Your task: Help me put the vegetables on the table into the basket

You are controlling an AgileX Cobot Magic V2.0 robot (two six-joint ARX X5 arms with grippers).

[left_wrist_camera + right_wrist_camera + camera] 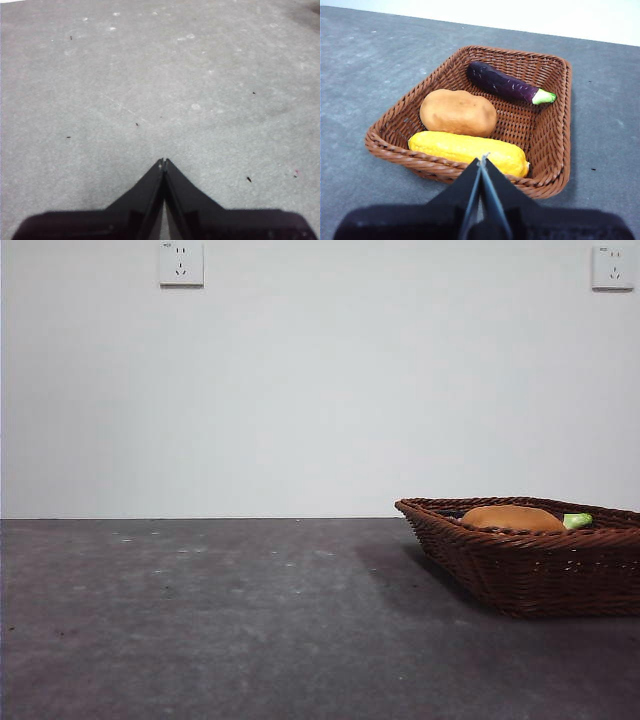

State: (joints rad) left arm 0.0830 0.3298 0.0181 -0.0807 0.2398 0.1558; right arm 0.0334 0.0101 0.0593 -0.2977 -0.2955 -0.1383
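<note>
The brown woven basket (555, 145) holds all three vegetables in the right wrist view: a yellow corn cob (465, 147), an orange-brown potato-like tuber (457, 112) and a dark purple eggplant (502, 82) with a green tip. My right gripper (483, 161) hovers shut and empty over the basket's near rim, by the corn. In the front view the basket (530, 565) sits at the right on the table (200, 620), with the tuber (512, 519) and a green tip (577, 521) showing over its rim. My left gripper (163, 162) is shut and empty above bare table (150, 75).
Two wall sockets (181, 262) (612, 267) sit on the white wall behind the table. No arm shows in the front view.
</note>
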